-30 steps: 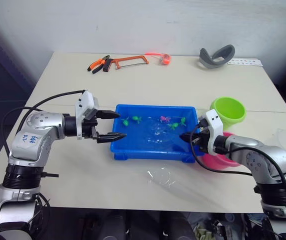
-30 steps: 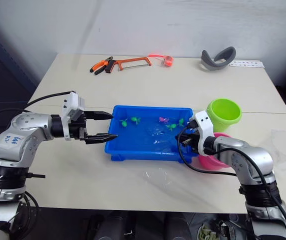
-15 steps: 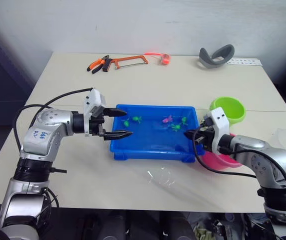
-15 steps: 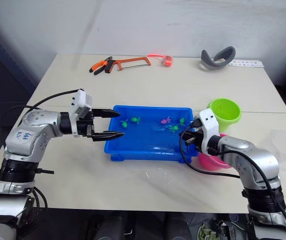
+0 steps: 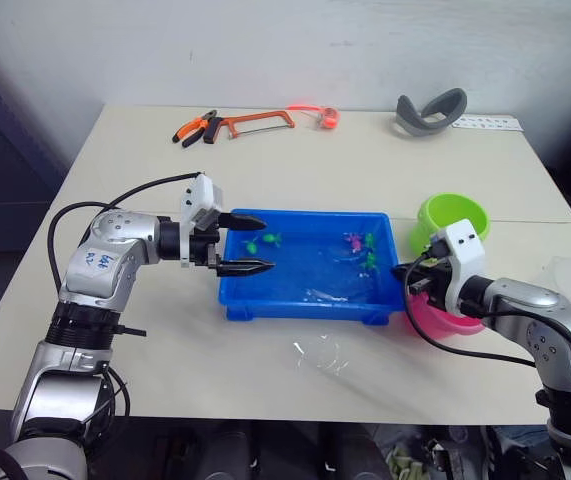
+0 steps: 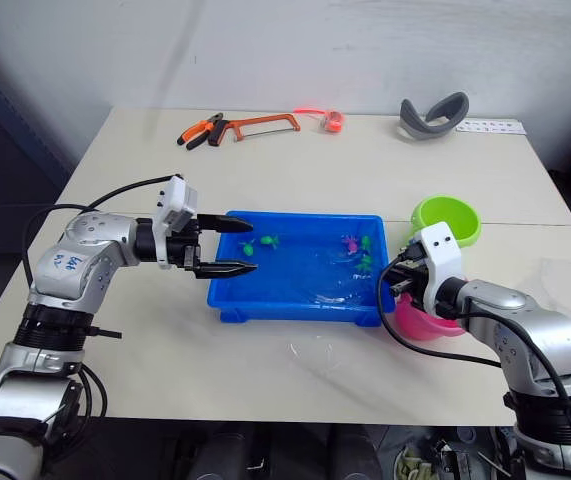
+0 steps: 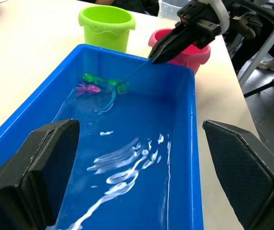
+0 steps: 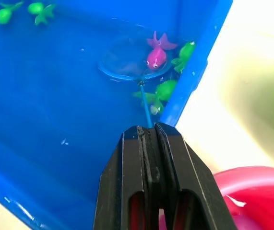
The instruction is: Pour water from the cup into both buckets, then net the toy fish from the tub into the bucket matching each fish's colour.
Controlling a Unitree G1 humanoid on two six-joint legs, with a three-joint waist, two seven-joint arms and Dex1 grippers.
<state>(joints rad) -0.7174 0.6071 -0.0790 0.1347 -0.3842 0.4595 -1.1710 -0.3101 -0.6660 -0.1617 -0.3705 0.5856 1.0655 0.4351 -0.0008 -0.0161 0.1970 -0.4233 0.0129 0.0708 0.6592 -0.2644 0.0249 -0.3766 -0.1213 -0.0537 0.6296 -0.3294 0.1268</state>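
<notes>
Hidden: pink bucket (image 6: 427,322) is largely covered by the right arm, with only its rim and near wall visible.
Hard to make out: the net (image 8: 133,65) mesh is nearly invisible under water; its handle is a thin line.
Net axis: handle runs from the right gripper (image 8: 149,132) into the tub (image 5: 295,305), hoop end pointing left and far.
Net place: hoop lies in the tub's far right corner, a pink fish (image 8: 156,56) on it and green fish (image 8: 161,90) beside.
Right gripper: fingers pressed together on the net handle, above the tub's right rim.
Left gripper (image 5: 241,243): fingers spread, over the tub's left rim.
Green bucket (image 5: 454,218): upright, right of the tub, beyond the pink one.
</notes>
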